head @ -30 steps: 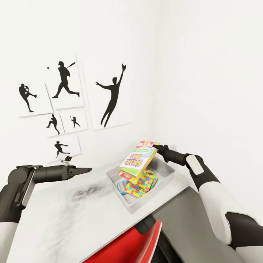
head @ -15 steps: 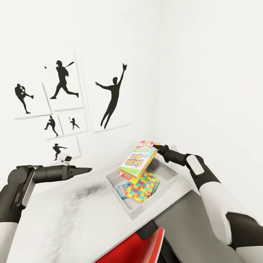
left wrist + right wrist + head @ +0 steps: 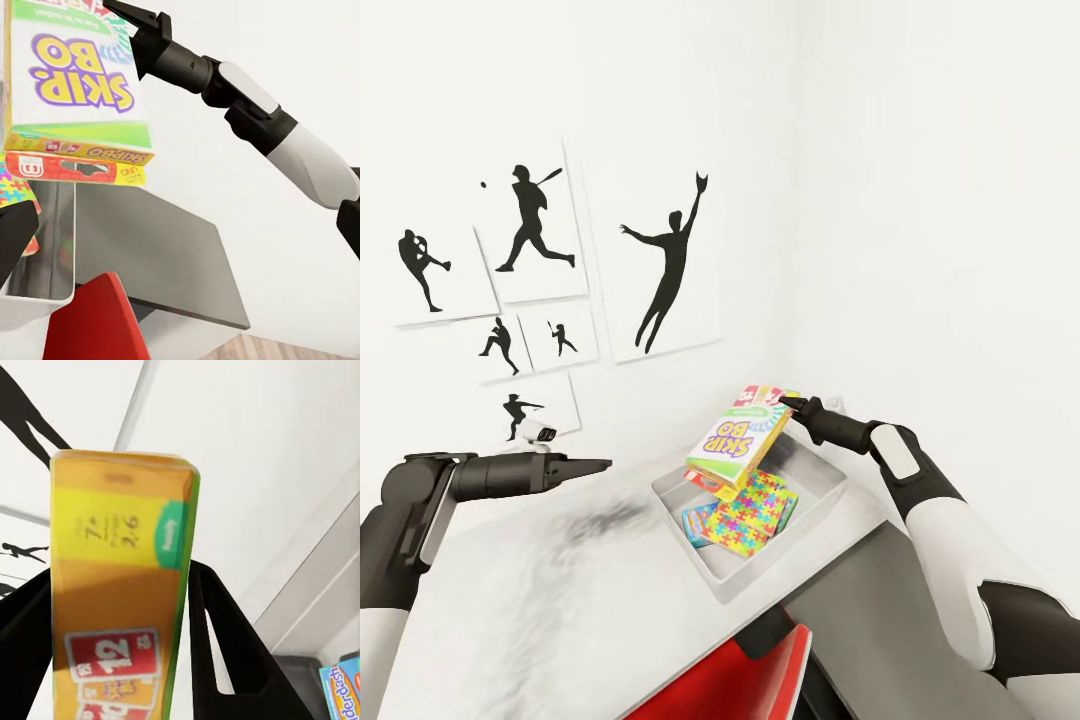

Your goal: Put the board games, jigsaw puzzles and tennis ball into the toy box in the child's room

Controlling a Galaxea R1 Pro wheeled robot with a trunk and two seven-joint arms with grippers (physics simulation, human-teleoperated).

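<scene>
Two multicoloured jigsaw puzzle boards (image 3: 748, 505) lie inside the shallow light-grey toy box (image 3: 822, 492); the right gripper (image 3: 788, 402) clamps the white-green SKIP-BO box (image 3: 738, 436) above it; left gripper (image 3: 598, 465) closure unclear.

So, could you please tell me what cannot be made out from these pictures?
- Toy box contents, head view: the SKIP-BO box in the right pincer covers part.
- Left pincer, head view: too dark and small to judge its opening.
- Blue box, right wrist view: cut off by the edge.
</scene>
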